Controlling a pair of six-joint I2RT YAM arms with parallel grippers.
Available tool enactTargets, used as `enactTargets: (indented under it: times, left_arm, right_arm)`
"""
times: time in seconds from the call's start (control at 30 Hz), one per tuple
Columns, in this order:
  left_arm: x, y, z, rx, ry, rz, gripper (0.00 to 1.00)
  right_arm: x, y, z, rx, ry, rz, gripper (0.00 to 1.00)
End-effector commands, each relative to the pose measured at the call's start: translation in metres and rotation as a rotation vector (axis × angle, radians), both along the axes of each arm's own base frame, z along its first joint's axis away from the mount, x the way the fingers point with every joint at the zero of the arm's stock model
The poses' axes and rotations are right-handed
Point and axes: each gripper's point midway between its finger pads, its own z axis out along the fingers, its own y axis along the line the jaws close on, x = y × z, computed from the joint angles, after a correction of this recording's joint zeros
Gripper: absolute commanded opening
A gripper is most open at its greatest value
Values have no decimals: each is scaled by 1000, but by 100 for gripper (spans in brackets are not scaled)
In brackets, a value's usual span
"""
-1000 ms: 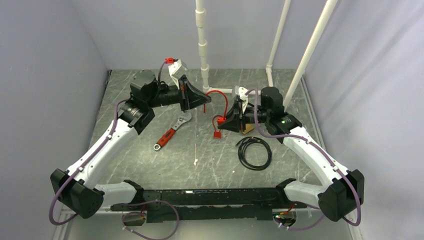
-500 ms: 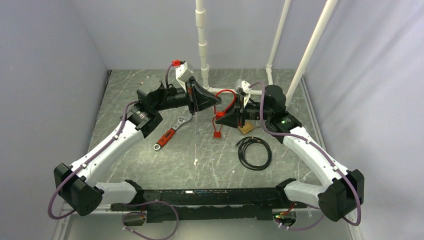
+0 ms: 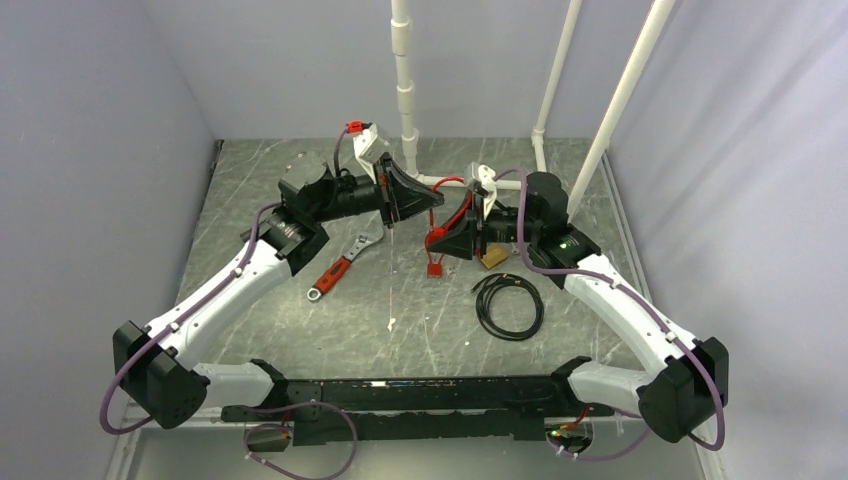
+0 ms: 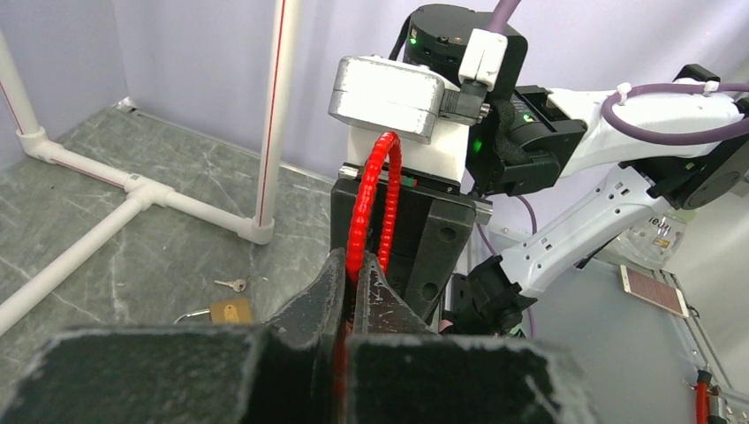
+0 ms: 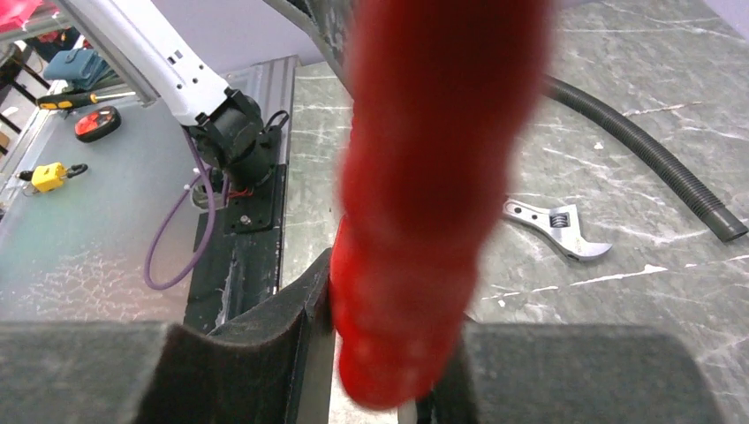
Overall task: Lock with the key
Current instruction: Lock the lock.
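A brass padlock (image 3: 491, 258) lies on the table by my right arm, and shows in the left wrist view (image 4: 228, 311) with its shackle open. A small silver key (image 4: 234, 284) lies just beyond it. A red ribbed cable (image 3: 462, 203) loops between both grippers, and a red padlock lies on the table. My left gripper (image 3: 436, 200) is shut on the cable (image 4: 369, 203); its fingertips (image 4: 334, 265) pinch it. My right gripper (image 3: 431, 242) is shut on the same cable (image 5: 424, 177), which fills its view.
An adjustable wrench with a red handle (image 3: 343, 266) lies under my left arm and shows in the right wrist view (image 5: 556, 227). A black coiled cable (image 3: 508, 305) lies front right. White pipes (image 3: 405, 95) stand at the back. A black ribbed hose (image 5: 649, 157) crosses the table.
My left arm has swung right, toward the right gripper, and now meets the red cable. My right gripper has lifted slightly and shifted left with the cable.
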Motion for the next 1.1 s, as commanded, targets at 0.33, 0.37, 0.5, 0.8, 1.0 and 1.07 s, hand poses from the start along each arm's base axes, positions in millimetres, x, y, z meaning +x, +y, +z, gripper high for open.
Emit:
enactTargets:
  times: [0.33,0.37,0.5,0.8,1.0,1.07]
  left_arm:
    - [-6,-5,-11,7,28,-27,0]
    - [-6,-5,-12,9,31,-27,0]
    - [-7,-5,-19,22,46,-26,0]
    - [-6,-10,-35,48,85,-21,0]
    - [-13,-5,-48,116,61,-45,0]
    - [-20,-2,-54,148,41,-73,0]
  right_arm:
    - [-4,5,26,49,-99,38,0]
    - [-4,5,25,50,-98,37,0]
    - [-2,6,29,58,-102,36,0]
    - [0,12,36,73,-113,47,0]
    - [2,12,40,69,-133,42,0]
    - [4,10,42,70,-129,31,0]
